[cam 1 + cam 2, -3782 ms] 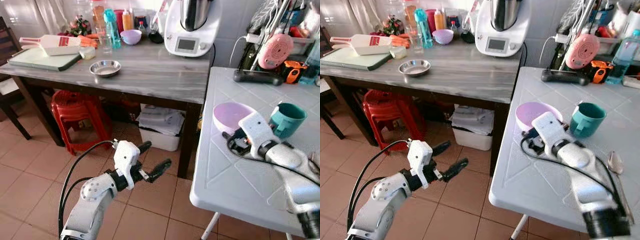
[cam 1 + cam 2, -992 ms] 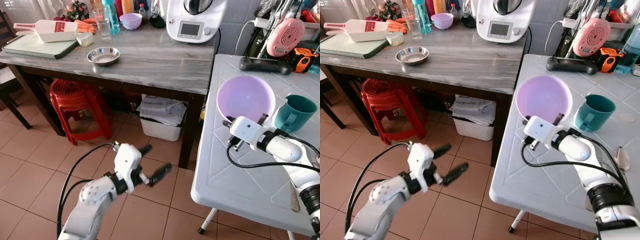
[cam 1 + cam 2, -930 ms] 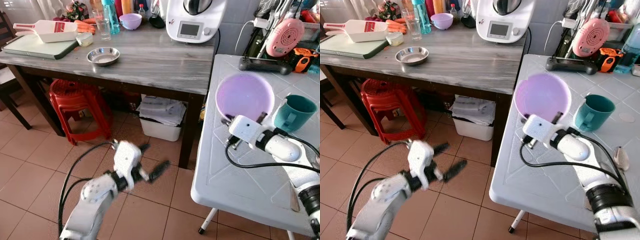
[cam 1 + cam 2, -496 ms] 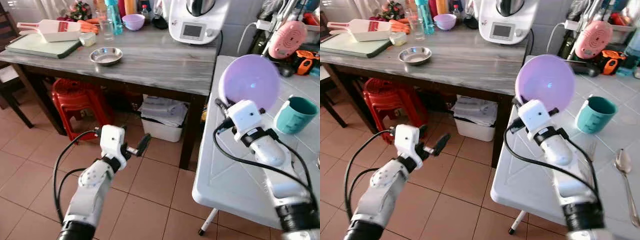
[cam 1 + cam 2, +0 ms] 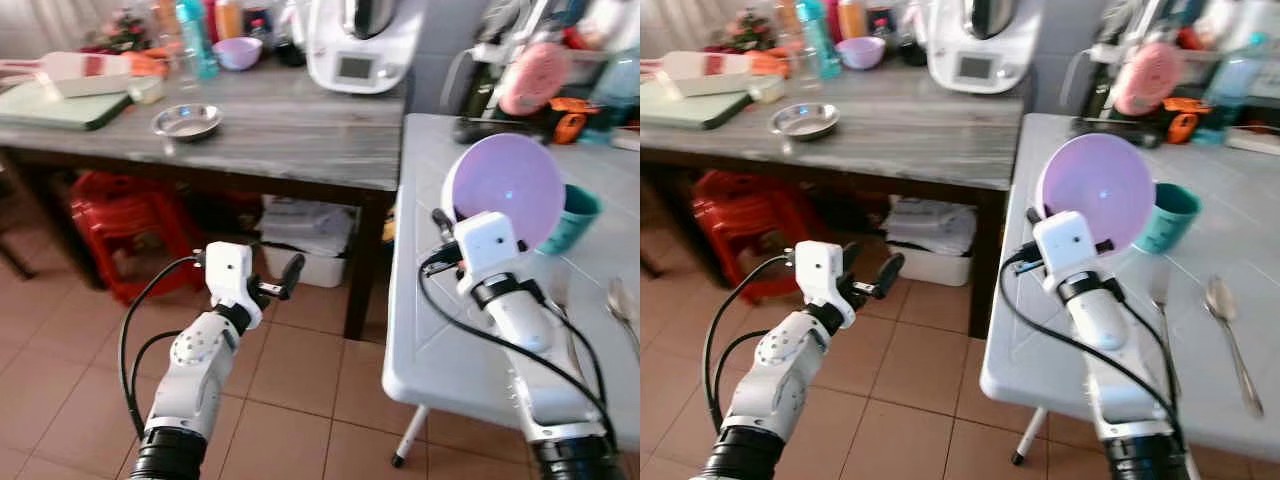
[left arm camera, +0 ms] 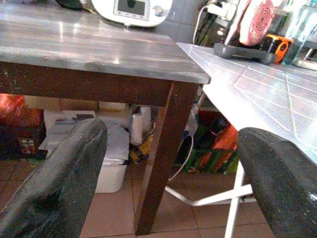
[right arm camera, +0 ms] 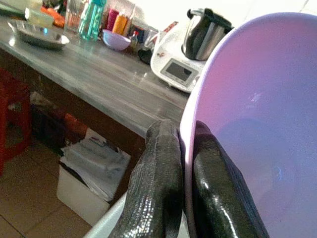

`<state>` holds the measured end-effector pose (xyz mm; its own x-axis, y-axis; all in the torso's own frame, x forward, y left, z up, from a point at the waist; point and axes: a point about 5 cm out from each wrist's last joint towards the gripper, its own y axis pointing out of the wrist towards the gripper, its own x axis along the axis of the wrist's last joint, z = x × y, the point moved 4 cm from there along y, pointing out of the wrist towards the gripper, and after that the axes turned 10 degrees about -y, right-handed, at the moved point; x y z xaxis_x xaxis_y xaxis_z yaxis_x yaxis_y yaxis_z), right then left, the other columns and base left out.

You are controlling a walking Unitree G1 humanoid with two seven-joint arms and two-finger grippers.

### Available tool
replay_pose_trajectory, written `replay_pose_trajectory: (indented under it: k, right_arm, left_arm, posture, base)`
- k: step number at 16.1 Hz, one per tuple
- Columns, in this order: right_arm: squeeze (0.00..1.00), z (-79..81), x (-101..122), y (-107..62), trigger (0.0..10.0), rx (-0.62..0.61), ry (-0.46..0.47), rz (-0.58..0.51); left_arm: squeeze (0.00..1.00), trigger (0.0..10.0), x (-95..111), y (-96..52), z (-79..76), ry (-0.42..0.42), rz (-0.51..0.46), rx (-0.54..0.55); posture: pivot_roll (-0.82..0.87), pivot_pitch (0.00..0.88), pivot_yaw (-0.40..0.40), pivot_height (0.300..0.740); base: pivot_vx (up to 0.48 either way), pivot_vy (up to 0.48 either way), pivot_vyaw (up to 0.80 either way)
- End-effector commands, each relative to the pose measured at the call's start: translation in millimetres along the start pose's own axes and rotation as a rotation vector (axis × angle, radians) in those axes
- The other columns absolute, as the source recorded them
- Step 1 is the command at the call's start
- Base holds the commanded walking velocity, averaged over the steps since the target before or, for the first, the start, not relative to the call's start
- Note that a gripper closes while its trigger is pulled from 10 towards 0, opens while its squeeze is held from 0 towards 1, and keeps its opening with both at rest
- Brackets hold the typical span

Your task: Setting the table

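Head views. Right gripper [image 5: 1092, 240]: raised above the white worktop [image 5: 1200, 390] on a forearm reaching forward nearly level, wrist housing turned toward the camera. A lilac bowl [image 5: 1095, 190] is held on edge at its lower rim, its hollow facing the camera, lifted clear of the worktop. A teal mug [image 5: 1168, 216] is seen just behind and beside the bowl, standing on the white worktop; a spoon [image 5: 1228, 335] and a fork [image 5: 1159, 300] are laid flat on the same surface, nearer the robot's right. Left gripper [image 5: 285, 275]: carried at mid height over the tiled floor [image 5: 300, 380], forearm angled up and forward, elbow bent, nothing held. A grey wooden worktop [image 5: 290, 120] is set to the left, carrying a steel dish [image 5: 187, 121], a small lilac bowl [image 5: 238, 53] and a white kitchen machine [image 5: 360, 45]. A red stool [image 5: 130, 215] is stored beneath it.

Left wrist view. Fingers [image 6: 59, 183] are spread wide apart, nothing between them; the leg of the grey worktop and the white worktop's edge are seen beyond.

Right wrist view. Fingers [image 7: 156, 188] are pressed together on the rim of the lilac bowl, one on the outside, one inside.
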<state>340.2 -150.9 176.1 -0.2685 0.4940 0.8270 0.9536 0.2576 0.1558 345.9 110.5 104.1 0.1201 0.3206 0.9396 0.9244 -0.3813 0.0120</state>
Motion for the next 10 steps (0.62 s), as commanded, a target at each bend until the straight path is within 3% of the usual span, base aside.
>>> replay_pose_trajectory:
  k: [1, 5, 10]
  right_arm:
    - [0.0, 0.6, 7.6, 0.3, 10.0, 0.003, -0.011, -0.017]
    - [0.0, 1.6, 7.2, -0.5, 10.0, 0.0, -0.005, -0.008]
    - [0.0, 1.5, 5.7, -4.0, 10.0, -0.007, -0.004, -0.002]
  left_arm:
    - [0.0, 10.0, 3.2, 0.1, 3.1, 0.007, -0.011, 0.009]
    - [0.0, 10.0, 3.7, 0.4, 3.6, 0.016, -0.01, 0.005]
    - [0.0, 10.0, 2.4, 2.9, 0.5, 0.014, -0.009, 0.0]
  posture:
    - [-0.01, 0.0, 0.02, 0.74]
    - [-0.01, 0.0, 0.025, 0.74]
    - [-0.01, 0.0, 0.027, 0.74]
  base:
    - [0.0, 0.289, -0.77]
    - [0.0, 0.293, -0.73]
    - [0.0, 0.3, 0.0]
